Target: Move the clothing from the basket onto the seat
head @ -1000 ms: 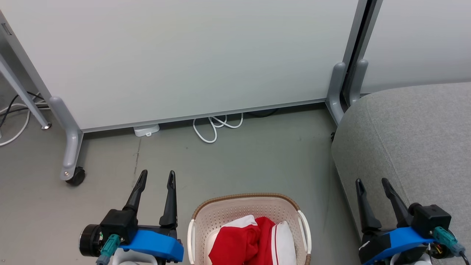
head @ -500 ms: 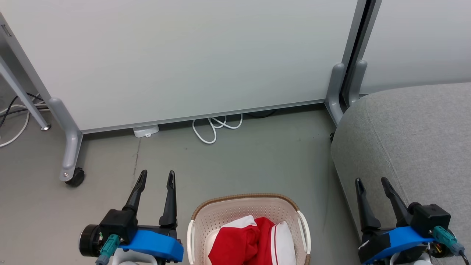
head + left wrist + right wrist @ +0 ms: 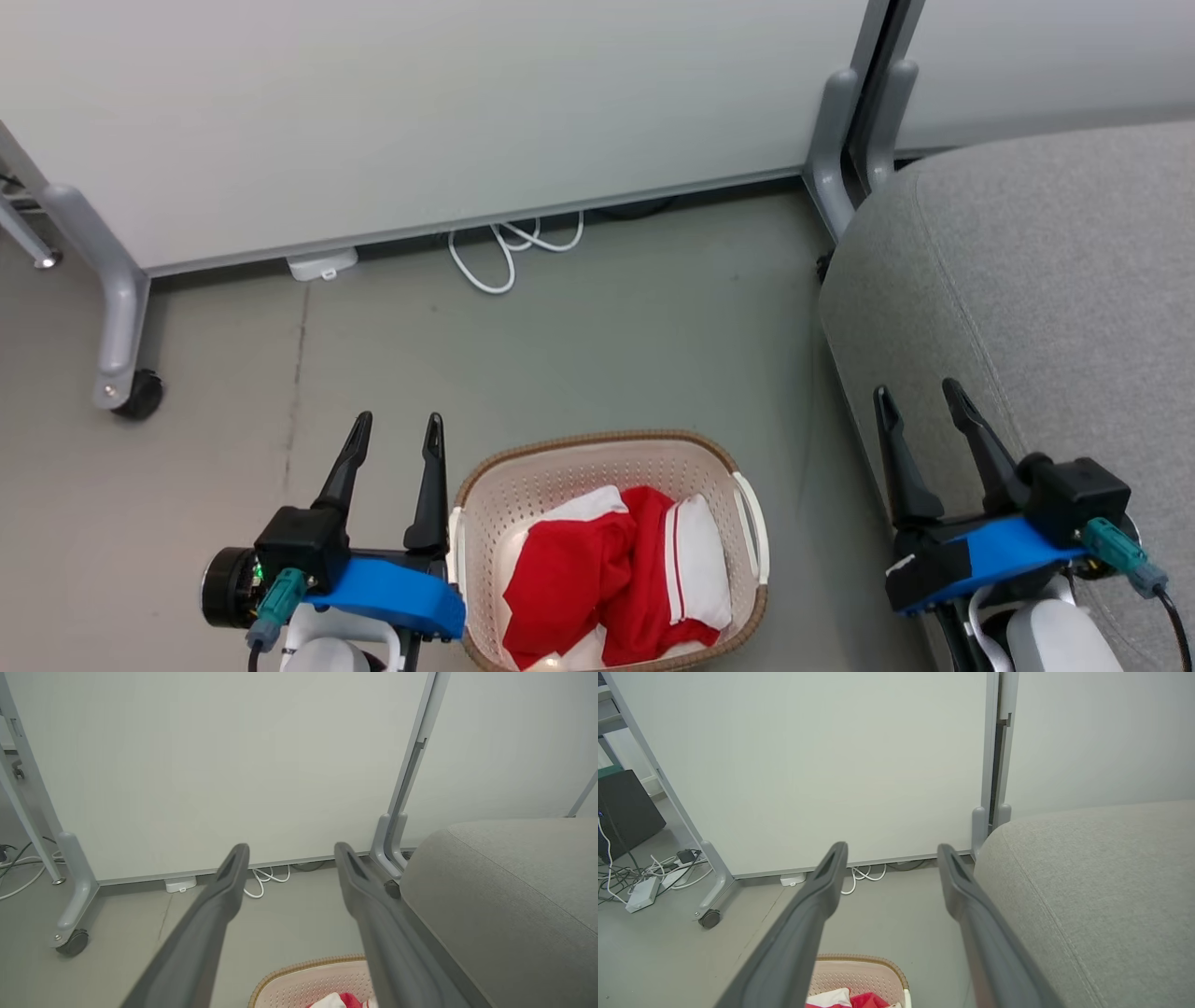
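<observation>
Camera dipped; wide left pincer (image 3: 399,420) beside basket (image 3: 597,437), wide right pincer (image 3: 915,388) at edge of seat (image 3: 1074,280).

Left claw (image 3: 399,420): two long dark tapered fingers (image 3: 222,900), shallow recess near each tip. Behind it: black block (image 3: 299,553), blue plastic bracket (image 3: 397,602), teal plug (image 3: 277,605), round black housing (image 3: 227,586) with small green light, pale forearm (image 3: 322,655). Right claw (image 3: 915,388): same dark fingers, second blue bracket (image 3: 1013,549) with black patch (image 3: 929,571) at end, second teal plug (image 3: 1116,553) feeding black cable (image 3: 1174,621).
</observation>
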